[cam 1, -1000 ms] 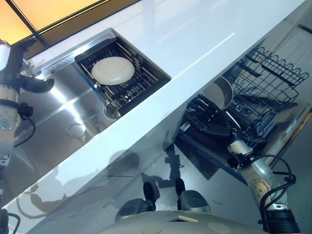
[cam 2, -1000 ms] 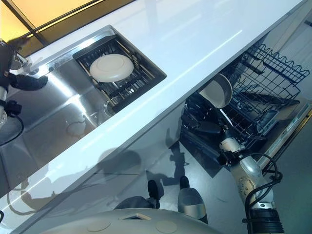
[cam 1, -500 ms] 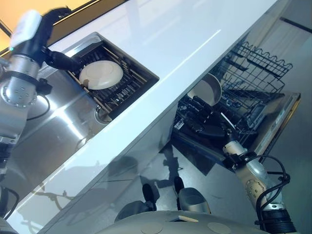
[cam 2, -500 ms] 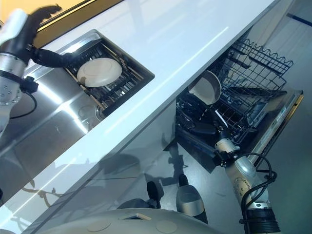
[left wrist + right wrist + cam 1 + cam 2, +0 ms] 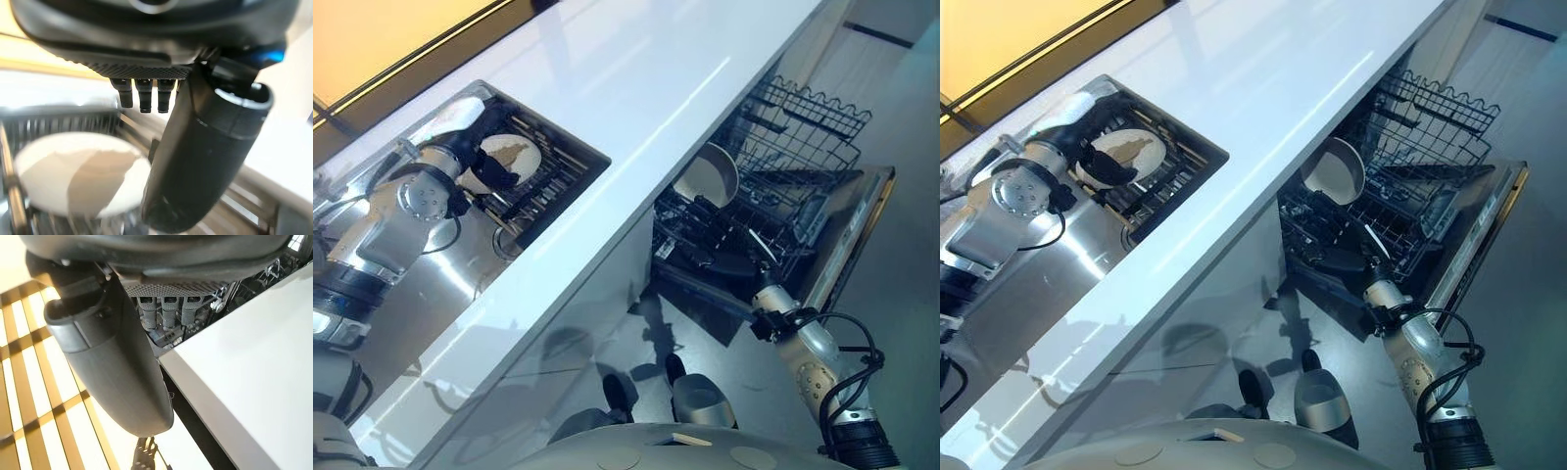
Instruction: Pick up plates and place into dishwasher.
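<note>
- While the left hand (image 5: 487, 157) hovered just above the cream plate (image 5: 73, 174) on the sink rack (image 5: 553, 181), its fingers stayed relaxed, holding nothing.
- Advice noted: slide the thumb under the plate's rim, fingers on top, before lifting.
- Right hand (image 5: 722, 257) rested low in the dishwasher rack (image 5: 803, 157); its fingers were open and empty.

Plate (image 5: 505, 157): round, cream-white, lying flat on the dark slatted rack (image 5: 553, 176) set in the sink; directly beneath the left hand (image 5: 494, 162), whose fingers spread over its surface. Contact not resolvable.

Second plate (image 5: 707, 176): cream-white with a darker rim, standing on edge, tilted, in the lower wire basket (image 5: 773, 230) of the open dishwasher (image 5: 857, 235); just beyond the right hand (image 5: 729, 259), apart from it.
</note>
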Motion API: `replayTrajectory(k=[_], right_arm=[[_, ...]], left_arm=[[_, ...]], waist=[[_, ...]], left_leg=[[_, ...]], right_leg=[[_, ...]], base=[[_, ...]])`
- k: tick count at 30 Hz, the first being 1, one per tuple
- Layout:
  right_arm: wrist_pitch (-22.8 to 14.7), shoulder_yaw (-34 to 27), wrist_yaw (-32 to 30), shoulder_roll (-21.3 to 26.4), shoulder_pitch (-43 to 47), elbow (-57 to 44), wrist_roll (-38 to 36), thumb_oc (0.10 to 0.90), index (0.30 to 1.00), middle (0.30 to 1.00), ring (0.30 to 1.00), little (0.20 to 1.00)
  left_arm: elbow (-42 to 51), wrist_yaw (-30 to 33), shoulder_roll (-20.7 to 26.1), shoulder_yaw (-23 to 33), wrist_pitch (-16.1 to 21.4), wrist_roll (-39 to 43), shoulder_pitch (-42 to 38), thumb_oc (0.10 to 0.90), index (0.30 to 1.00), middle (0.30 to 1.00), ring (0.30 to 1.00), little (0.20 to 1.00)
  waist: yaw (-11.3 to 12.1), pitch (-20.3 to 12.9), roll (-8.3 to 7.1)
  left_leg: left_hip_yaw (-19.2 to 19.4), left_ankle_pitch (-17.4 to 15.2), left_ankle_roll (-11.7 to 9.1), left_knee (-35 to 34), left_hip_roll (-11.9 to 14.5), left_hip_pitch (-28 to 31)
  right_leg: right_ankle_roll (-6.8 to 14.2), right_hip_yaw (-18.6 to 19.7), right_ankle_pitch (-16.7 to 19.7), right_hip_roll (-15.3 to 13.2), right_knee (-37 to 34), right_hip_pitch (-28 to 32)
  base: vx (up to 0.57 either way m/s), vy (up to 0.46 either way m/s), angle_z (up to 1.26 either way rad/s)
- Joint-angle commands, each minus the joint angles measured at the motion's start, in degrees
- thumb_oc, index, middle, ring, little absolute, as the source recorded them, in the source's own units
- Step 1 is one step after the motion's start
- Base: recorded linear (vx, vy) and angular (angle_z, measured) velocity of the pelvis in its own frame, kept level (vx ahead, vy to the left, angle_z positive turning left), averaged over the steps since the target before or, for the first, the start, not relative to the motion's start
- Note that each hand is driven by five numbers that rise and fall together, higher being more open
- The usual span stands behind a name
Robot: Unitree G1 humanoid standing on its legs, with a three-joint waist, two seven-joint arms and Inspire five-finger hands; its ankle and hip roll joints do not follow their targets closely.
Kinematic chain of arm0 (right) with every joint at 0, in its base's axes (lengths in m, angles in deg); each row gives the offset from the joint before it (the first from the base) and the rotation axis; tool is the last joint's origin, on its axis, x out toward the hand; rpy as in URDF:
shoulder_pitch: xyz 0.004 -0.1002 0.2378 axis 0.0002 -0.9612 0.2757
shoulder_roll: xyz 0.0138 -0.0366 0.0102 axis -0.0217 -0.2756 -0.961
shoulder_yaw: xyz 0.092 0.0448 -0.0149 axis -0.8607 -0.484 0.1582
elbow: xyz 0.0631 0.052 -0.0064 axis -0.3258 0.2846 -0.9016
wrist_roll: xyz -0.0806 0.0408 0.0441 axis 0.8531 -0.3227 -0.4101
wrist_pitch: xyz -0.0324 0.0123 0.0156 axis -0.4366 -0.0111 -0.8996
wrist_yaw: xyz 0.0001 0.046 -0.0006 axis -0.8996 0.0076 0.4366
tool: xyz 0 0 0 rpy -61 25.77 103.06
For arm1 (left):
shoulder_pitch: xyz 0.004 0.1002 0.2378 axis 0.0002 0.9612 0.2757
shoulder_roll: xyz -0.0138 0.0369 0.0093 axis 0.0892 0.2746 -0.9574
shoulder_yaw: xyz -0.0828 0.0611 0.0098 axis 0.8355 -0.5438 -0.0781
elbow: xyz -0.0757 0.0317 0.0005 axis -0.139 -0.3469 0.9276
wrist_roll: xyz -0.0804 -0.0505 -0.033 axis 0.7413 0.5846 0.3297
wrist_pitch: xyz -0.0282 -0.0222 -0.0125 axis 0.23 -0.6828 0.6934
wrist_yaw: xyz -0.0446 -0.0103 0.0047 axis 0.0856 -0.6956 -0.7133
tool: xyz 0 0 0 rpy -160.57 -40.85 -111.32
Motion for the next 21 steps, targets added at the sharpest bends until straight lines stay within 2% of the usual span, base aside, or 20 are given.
replayTrajectory(k=[1, 7, 14, 21], right_arm=[[-6.7, -0.3, 1.3, 2.3, 3.9, -4.8, -3.0, 0.800, 0.900, 0.900, 0.900, 0.900], [-6.7, -0.1, 1.6, 3.2, 4.7, -4.0, -3.2, 0.800, 0.900, 0.900, 0.900, 0.900], [-6.0, -0.1, 1.2, 3.9, 5.6, -4.0, -3.1, 0.800, 0.900, 0.900, 0.900, 0.900], [-5.0, -0.1, 2.1, 4.7, 6.6, -3.9, -3.4, 0.800, 0.900, 0.900, 0.900, 0.900]], left_arm=[[-5.3, -0.1, -0.6, 1.2, -1.3, -4.7, -11.2, 0.800, 0.900, 0.900, 0.900, 0.900], [-11.9, -3.4, -3.9, -1.8, -4.3, -8.8, -12.6, 0.800, 0.900, 0.900, 0.900, 0.900], [-17.1, -5.0, -5.7, -2.1, -7.9, -12.6, -12.0, 0.800, 0.900, 0.900, 0.900, 0.900], [-21.6, -2.0, -6.0, -2.5, -12.4, -27.0, -11.9, 0.800, 0.900, 0.900, 0.900, 0.900]], waist=[[-0.7, -2.0, 1.04], [-1.7, -0.9, 0.89], [-2.1, 0.5, 1.28], [-2.3, 1.9, 1.08]], left_leg=[[0.5, -7.9, 0.6, 2.6, -4.2, 0.2], [0.8, -7.8, 0.6, 3.1, -4.3, -0.3], [0.5, -7.5, 0.5, 3.5, -4.6, -1.0], [0.3, -7.5, 0.4, 4.5, -4.8, -2.3]], right_leg=[[5.8, 0.6, -3.5, 1.3, 5.6, -4.0], [5.5, 1.2, -3.4, 1.6, 5.6, -4.4], [5.1, 1.5, -3.4, 1.7, 5.6, -4.6], [4.7, 1.9, -3.4, 1.6, 5.7, -5.3]], base=[[0.00, 0.000, 0.00], [0.00, -0.004, -0.04], [0.00, 0.015, -0.08], [0.00, 0.025, -0.04]])
